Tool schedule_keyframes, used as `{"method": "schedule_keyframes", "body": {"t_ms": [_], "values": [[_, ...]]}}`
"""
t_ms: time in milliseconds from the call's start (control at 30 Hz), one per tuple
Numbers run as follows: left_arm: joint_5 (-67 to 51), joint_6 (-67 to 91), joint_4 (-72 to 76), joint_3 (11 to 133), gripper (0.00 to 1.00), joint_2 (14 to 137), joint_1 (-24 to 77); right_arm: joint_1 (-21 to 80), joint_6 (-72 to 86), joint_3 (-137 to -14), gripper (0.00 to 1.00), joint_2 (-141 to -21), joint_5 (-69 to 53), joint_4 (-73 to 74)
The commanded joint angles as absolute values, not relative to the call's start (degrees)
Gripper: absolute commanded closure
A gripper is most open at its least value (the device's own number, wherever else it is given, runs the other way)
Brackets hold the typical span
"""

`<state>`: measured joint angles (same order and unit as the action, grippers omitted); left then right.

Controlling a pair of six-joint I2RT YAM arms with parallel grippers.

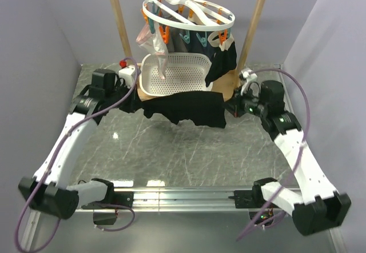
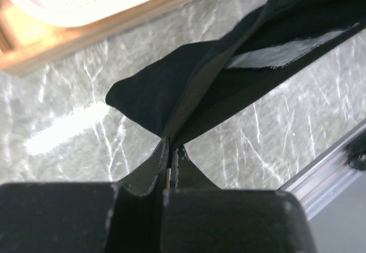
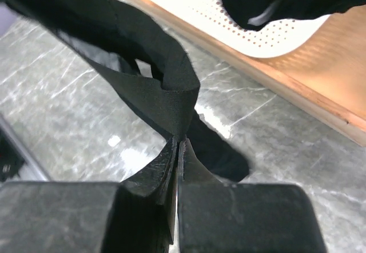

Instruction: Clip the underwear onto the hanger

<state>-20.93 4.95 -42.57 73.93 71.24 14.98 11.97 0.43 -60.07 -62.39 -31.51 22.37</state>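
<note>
The black underwear (image 1: 186, 108) hangs stretched between my two grippers above the marble table, in front of the basket. My left gripper (image 1: 141, 100) is shut on its left end; the left wrist view shows the fabric (image 2: 189, 87) pinched at my fingertips (image 2: 170, 144). My right gripper (image 1: 227, 104) is shut on its right end; the right wrist view shows the waistband (image 3: 154, 87) pinched at my fingertips (image 3: 179, 141). The round white hanger (image 1: 189, 13) with orange and teal clips hangs from the wooden rack above and behind the underwear. Another black garment (image 1: 224, 59) and a pale pink one (image 1: 151, 41) hang from its clips.
A white perforated basket (image 1: 174, 73) sits on a wooden board under the hanger, also in the left wrist view (image 2: 103, 1) and the right wrist view (image 3: 269, 30). The wooden rack's posts (image 1: 118, 24) stand either side. A metal rail (image 1: 183, 197) runs along the near edge.
</note>
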Motion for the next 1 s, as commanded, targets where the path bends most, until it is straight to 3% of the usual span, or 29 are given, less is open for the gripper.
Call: {"method": "schedule_keyframes", "body": {"t_ms": [0,133,300,500,667,767,800,833,867,900,967], "values": [[-21.8,-3.7,-46.7,74.0,1.00,63.8,15.6,11.5,-4.4,-57.0,1.00,-54.3,-34.2,26.7],[-27.3,-12.3,-53.6,72.7,1.00,57.4,16.2,11.7,-6.2,-54.7,1.00,-45.1,-35.5,32.0],[-27.4,-14.6,-58.5,72.2,1.00,55.8,18.5,12.0,-4.9,-52.5,1.00,-43.9,-35.0,35.9],[-24.4,-10.2,-54.8,67.0,0.97,68.9,20.6,12.7,1.5,-48.9,1.00,-58.8,-25.9,28.5],[-22.0,-5.6,-40.1,67.7,1.00,82.9,20.5,12.7,3.7,-48.0,1.00,-70.1,-18.8,19.3],[-17.3,-3.7,-30.7,68.4,0.96,88.5,20.3,12.6,5.9,-48.7,0.82,-76.5,-17.3,14.6],[-16.6,-3.7,-29.3,68.8,0.80,89.6,20.2,12.3,6.9,-49.2,0.57,-79.1,-17.1,14.0],[-16.5,-3.7,-28.0,69.3,0.68,90.7,20.0,12.3,7.1,-49.8,0.48,-80.3,-16.9,13.7],[-16.5,-4.0,-27.6,70.6,0.53,92.4,20.0,12.2,7.3,-51.5,0.43,-81.2,-15.7,13.8],[-16.2,-4.1,-28.0,71.6,0.32,93.1,20.0,11.9,7.4,-52.3,0.38,-82.3,-15.5,14.1],[-16.4,-3.3,-29.0,73.4,0.09,93.0,19.3,11.2,7.4,-54.2,0.33,-82.4,-15.3,15.2]]}}
